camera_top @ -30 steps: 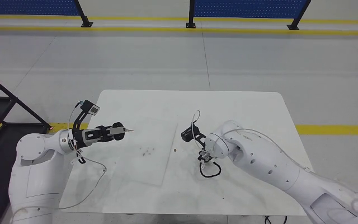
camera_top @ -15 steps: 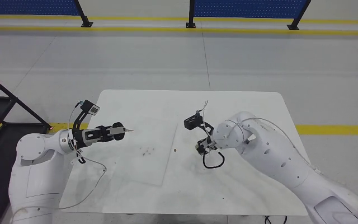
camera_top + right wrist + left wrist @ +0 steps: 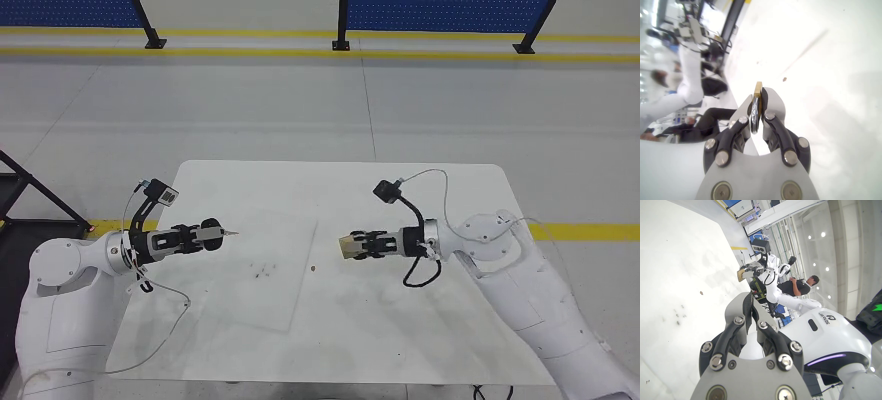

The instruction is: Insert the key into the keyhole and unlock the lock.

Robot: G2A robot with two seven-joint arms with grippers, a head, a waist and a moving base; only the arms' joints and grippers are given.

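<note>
My left gripper (image 3: 218, 234) is over the left part of the white table (image 3: 440, 330), shut on a small silver key (image 3: 231, 232) whose tip points toward the right arm. In the left wrist view its fingers (image 3: 745, 306) are pressed together and hide the key. My right gripper (image 3: 358, 244) is above the table's middle, shut on a brass padlock (image 3: 345, 245) that faces the key across a wide gap. The right wrist view shows the padlock's brass body (image 3: 758, 88) and chrome shackle (image 3: 755, 113) between the pads. The padlock (image 3: 740, 275) also appears far off in the left wrist view.
A thin clear sheet (image 3: 270, 300) lies on the table between the arms, with a few dark specks (image 3: 263, 268) on it. A small brown crumb (image 3: 313, 268) lies beside its edge. A black frame (image 3: 20, 190) stands off the table's left side.
The right arm swung outward to the right and turned, so its gripper with the padlock now points left at the key. The left arm has not moved.
</note>
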